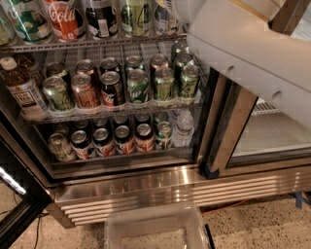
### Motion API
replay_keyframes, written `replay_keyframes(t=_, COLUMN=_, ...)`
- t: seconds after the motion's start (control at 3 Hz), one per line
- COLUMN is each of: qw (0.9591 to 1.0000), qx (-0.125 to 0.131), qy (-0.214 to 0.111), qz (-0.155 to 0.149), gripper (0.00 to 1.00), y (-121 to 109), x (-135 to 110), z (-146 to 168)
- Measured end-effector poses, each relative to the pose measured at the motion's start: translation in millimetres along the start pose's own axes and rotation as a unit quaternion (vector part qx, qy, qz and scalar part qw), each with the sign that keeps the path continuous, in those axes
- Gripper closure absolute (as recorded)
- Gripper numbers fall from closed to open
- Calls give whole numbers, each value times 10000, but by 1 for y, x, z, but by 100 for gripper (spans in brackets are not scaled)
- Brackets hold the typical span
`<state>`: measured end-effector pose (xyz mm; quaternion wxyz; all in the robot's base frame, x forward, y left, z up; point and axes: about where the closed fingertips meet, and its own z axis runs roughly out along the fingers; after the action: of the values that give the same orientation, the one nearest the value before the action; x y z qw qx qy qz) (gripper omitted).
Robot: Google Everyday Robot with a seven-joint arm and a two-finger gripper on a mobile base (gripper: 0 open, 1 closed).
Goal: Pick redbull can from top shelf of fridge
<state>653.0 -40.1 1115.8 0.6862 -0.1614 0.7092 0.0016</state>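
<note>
Drinks are filling the open left compartment of the fridge [146, 181], whose louvred steel base is running across the near side above a speckled floor [257, 228]. From the upper right a white robot arm [252, 53] is reaching in and covering the right end of the top shelf [97, 44], the highest wire rack showing. The hand is lying past the top edge, out of sight, so I cannot tell whether it is open or closed. On that rack a red Coca-Cola container [65, 19] is standing between a green-and-white one and a dark-labelled one. At the row's right end, just beside the arm, a partly hidden container [162, 13] is showing, and whether it is the redbull can I cannot tell. One rack down, green-labelled cans [163, 83] and red cans are standing in rows, with a brown bottle [22, 90] at the far left. A clear plastic bin [155, 228] is sitting on the floor nearest the camera. To the right, the shut glass door [272, 136] is showing bare wire racks behind it.
</note>
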Motion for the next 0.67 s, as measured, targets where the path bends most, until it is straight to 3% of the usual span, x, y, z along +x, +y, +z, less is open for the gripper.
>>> replay_keyframes(t=0.67, qw=9996, qx=93, qy=-187, qz=169, gripper=100, y=-7, x=-12, z=-2)
